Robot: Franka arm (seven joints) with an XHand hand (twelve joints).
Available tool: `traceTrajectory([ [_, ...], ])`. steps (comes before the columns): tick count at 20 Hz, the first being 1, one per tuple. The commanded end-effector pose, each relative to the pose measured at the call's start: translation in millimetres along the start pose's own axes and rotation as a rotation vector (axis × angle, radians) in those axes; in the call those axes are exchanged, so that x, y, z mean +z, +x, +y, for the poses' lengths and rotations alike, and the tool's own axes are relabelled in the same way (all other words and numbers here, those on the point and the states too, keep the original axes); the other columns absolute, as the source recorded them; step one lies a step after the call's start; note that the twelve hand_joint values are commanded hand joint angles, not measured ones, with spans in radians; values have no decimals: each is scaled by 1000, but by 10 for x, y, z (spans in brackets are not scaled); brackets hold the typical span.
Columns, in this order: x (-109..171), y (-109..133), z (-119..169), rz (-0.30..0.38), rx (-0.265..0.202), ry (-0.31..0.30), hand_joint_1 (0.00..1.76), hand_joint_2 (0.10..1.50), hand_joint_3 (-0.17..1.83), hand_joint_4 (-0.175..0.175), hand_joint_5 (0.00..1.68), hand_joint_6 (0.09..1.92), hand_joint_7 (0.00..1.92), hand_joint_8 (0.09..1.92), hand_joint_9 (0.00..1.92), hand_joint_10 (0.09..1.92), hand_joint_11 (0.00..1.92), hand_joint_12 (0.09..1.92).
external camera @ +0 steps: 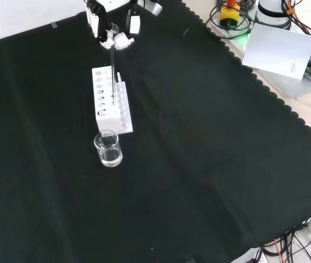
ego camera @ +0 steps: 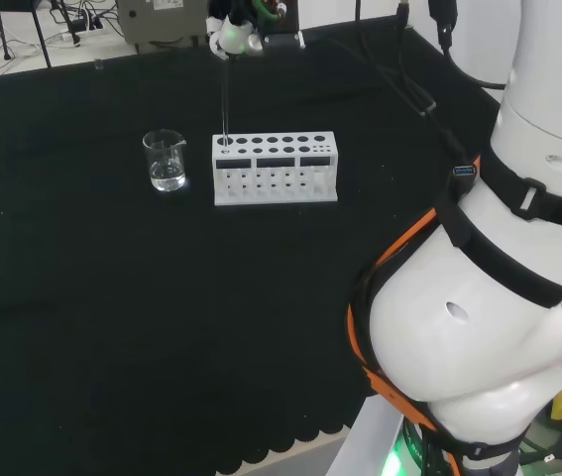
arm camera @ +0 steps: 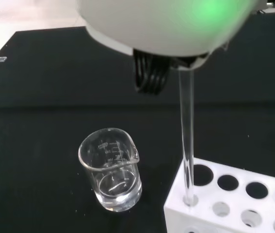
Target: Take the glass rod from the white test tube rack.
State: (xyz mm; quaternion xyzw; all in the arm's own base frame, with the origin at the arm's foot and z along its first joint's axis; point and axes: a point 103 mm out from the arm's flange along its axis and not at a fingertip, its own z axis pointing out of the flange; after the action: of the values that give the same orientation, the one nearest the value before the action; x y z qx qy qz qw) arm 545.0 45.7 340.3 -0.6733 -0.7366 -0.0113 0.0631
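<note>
The hand's [external camera: 111, 34] fingers pinch the glass rod [arm camera: 187, 141] upright in the rack's [ego camera: 276, 169] end hole beside the beaker [ego camera: 166, 161].

1. The hand [ego camera: 229, 38] is cut off by the top edge in the head view, so its upper part is out of sight.
2. In the front view the hand [external camera: 113, 37] is also cropped at the top edge.
3. In the wrist view a blurred white part of the hand [arm camera: 166, 24] hides the upper end of the rod [arm camera: 187, 141].
4. The rack [arm camera: 234, 199] runs off that picture's edges.
5. The rod [ego camera: 225, 99] is a faint line in the head view, and its top end is too thin to tell.
6. What lies in the beaker [external camera: 108, 149] is too small to tell in the front view.
</note>
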Motion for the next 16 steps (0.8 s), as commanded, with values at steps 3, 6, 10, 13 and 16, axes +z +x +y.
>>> traceTrajectory([
  [3,-447,37,-330,6,2,-56,1335,422,1094,-175,1217,817,1397,891,1750,669,1364,956],
  [6,-530,88,-379,9,-13,-70,1335,421,1094,-175,1218,815,1399,888,1753,665,1365,958],
  [10,-561,112,-416,9,-22,-76,1335,419,1096,-175,1219,814,1400,887,1755,663,1366,959],
  [13,-564,127,-435,11,-31,-79,1335,418,1098,-175,1221,813,1401,887,1756,662,1366,959],
  [16,-558,159,-449,15,-45,-79,1335,417,1100,-175,1222,813,1402,886,1758,661,1367,960],
])
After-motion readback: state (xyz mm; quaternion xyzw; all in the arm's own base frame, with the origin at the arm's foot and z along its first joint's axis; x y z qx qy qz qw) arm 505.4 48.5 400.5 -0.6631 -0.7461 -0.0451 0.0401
